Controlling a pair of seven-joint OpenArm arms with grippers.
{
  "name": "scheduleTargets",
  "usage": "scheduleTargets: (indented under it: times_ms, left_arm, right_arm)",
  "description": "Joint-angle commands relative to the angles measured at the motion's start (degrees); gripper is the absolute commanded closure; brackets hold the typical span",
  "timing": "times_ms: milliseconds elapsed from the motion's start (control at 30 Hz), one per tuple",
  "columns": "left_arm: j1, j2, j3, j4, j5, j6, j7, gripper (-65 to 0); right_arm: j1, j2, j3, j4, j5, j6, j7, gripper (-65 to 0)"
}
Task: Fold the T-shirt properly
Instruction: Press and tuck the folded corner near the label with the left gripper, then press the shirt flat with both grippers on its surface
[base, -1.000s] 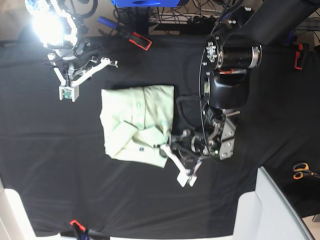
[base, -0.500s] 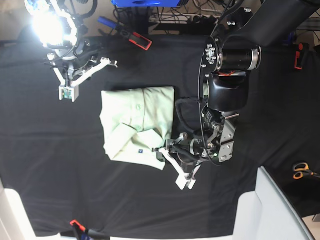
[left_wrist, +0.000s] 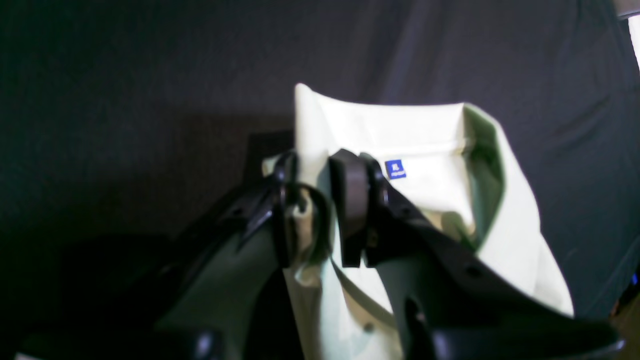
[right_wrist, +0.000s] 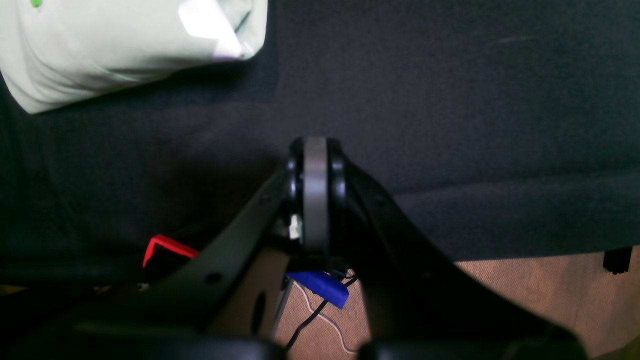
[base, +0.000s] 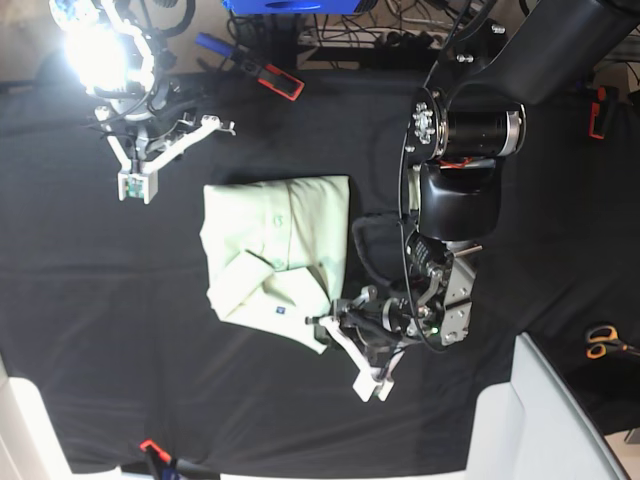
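The pale mint-green T-shirt (base: 275, 250) lies folded into a compact block on the black cloth, collar and small blue label toward the near side. In the left wrist view the T-shirt's (left_wrist: 440, 150) collar edge stands up between the fingers of my left gripper (left_wrist: 317, 170). Its jaws are slightly apart, with a dark gap beside the cloth. In the base view this left gripper (base: 326, 326) touches the shirt's near right corner. My right gripper (right_wrist: 315, 150) is shut and empty. It hovers over bare cloth, with the T-shirt (right_wrist: 100, 45) some way off. In the base view the right gripper (base: 135, 185) is at the far left.
Black cloth (base: 120, 320) covers the table. A red-edged tool (base: 282, 82) and cables lie at the far edge, with lamp glare (base: 95, 50) at far left. Orange scissors (base: 603, 342) lie at the right. A pale grey panel (base: 545, 420) fills the near right corner, and a red clip (base: 150, 447) sits at the near edge.
The left gripper's jaws have parted a little. That arm has shifted toward the near edge, drawing the collar corner slightly with it. The right arm has not moved.
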Motion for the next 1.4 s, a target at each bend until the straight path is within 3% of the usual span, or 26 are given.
scheduleTargets:
  times_ms: [0,167,233,333,433,567,667,833,900,1100,1233,1367]
  left_arm:
    - [-1.7,0.1,0.1,0.8,-1.0,-0.3,-1.1,-14.4]
    - [-1.5,0.0,0.2,0.8,-1.0,-0.3,-1.0,-16.6]
    - [-1.6,-0.1,0.2,0.8,-1.0,-0.3,-1.0,-24.5]
    - [-1.6,-0.7,0.2,0.8,-1.0,-0.1,-1.0,-42.2]
    - [-1.5,-0.8,-0.4,1.1,-1.2,2.0,-1.1,-45.2]
    - [-1.2,-0.5,-0.4,3.8,-1.5,2.1,-0.2,-40.8]
    - [2.2,1.6,0.1,12.0,-1.5,2.0,4.0,-34.9]
    - [8.4,4.2,0.2,25.6,-1.4,2.0,8.8,-10.1]
    - [9.7,4.5,0.2,27.7,-1.4,2.0,10.3,0.0]
    - [10.0,4.9,0.3,27.7,-1.5,2.0,11.5,0.0]
    - [9.5,4.9,2.0,26.9,-1.3,2.0,11.4,0.0]
    - [7.3,4.9,9.0,20.5,-1.4,2.3,10.8,0.0]
  right_arm:
    - [0.2,0.2,0.1,0.8,-0.2,0.0,0.8,-0.3]
    - [0.2,0.2,0.1,0.8,-0.2,0.0,0.8,-0.3]
    - [0.2,0.2,0.1,0.8,-0.2,0.0,0.8,-0.3]
    - [0.2,0.2,0.1,0.8,-0.2,0.0,0.8,-0.3]
    - [0.2,0.2,0.1,0.8,-0.2,0.0,0.8,-0.3]
    - [0.2,0.2,0.1,0.8,-0.2,0.0,0.8,-0.3]
    - [0.2,0.2,0.1,0.8,-0.2,0.0,0.8,-0.3]
    - [0.2,0.2,0.1,0.8,-0.2,0.1,0.8,-0.3]
    - [0.2,0.1,0.0,0.8,-0.2,2.4,0.8,-0.3]
    - [0.4,-1.4,0.0,1.3,-0.2,12.8,0.8,-0.1]
    - [2.4,-2.2,-2.4,1.4,-0.1,16.1,0.4,-0.1]
    - [5.8,-2.4,-7.8,1.7,-0.1,16.4,0.4,-0.1]
